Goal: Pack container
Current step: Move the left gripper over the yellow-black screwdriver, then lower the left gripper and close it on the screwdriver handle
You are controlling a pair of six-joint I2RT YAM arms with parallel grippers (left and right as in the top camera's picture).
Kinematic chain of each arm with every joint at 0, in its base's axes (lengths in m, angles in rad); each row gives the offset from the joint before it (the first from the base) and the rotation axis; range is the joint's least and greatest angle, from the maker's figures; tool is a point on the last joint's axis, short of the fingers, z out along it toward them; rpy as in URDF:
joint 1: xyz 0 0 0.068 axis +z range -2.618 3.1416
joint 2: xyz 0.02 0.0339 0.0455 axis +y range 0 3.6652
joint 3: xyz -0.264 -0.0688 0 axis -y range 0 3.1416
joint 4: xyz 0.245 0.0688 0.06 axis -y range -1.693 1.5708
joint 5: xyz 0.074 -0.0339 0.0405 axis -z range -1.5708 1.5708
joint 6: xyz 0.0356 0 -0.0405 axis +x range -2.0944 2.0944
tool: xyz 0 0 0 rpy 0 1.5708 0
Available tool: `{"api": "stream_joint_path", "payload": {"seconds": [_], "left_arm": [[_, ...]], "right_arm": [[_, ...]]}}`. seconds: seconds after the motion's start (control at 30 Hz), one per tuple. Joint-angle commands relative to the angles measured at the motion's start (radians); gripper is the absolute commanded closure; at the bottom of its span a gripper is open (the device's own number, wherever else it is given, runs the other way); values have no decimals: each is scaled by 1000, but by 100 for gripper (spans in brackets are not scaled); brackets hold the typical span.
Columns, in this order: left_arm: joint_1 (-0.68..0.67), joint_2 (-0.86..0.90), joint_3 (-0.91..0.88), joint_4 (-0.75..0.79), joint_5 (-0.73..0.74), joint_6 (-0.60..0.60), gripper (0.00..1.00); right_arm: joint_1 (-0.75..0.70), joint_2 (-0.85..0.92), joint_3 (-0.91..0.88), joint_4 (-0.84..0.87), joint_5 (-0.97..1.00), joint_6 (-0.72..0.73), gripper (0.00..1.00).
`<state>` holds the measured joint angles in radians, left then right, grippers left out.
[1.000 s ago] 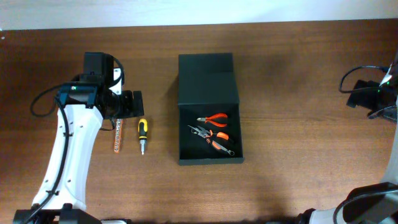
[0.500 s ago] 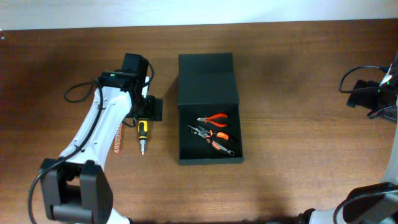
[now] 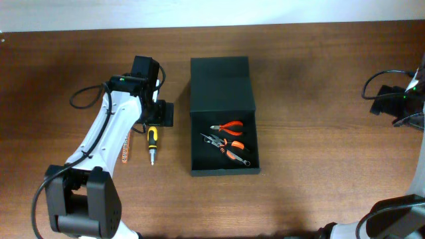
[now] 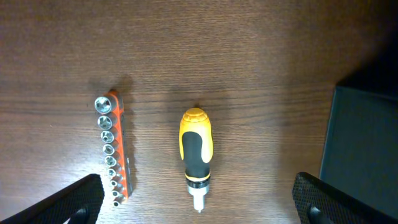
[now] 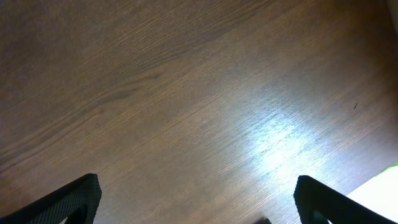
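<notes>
The dark container [image 3: 223, 83] lies open mid-table with its flap lid folded back; its wall shows at the right of the left wrist view [image 4: 364, 149]. Inside are orange-handled pliers [image 3: 228, 127] and a second orange-handled tool [image 3: 228, 150]. A yellow-and-black screwdriver [image 3: 152, 140] [image 4: 196, 155] lies left of the container. An orange socket holder [image 4: 113, 146] lies further left, partly hidden under the arm overhead [image 3: 124, 154]. My left gripper [image 4: 198, 208] is open above the screwdriver's handle, empty [image 3: 159, 115]. My right gripper [image 5: 196, 205] is open over bare wood, at the far right edge [image 3: 406, 106].
The brown wooden table [image 3: 319, 79] reaches a pale wall strip at the back. Cables trail near the left arm [image 3: 83, 96] and by the right arm [image 3: 378, 83].
My left arm swung right from over the socket holder to above the screwdriver's handle; it is still moving slowly. The right arm has not moved.
</notes>
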<state>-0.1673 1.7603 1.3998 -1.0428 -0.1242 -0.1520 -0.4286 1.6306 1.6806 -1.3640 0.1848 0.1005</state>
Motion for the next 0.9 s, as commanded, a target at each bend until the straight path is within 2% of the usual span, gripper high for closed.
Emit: {"api": "stream_joint_path", "payload": {"seconds": [0.0, 0.23, 0.57, 0.67, 0.87], "left_arm": [[35, 8, -27, 10, 34, -71, 1], [61, 8, -161, 145, 68, -57, 1], [56, 60, -163, 187, 69, -56, 1], [56, 107, -163, 187, 149, 3, 1], [56, 134, -163, 186, 154, 4, 1]], "right_arm": [[-4, -19, -2, 0, 2, 2, 1], [-4, -19, -2, 0, 2, 2, 1], [-4, -19, -2, 0, 2, 2, 1], [-4, -19, -2, 0, 2, 2, 1], [-4, -19, -2, 0, 2, 2, 1]]}}
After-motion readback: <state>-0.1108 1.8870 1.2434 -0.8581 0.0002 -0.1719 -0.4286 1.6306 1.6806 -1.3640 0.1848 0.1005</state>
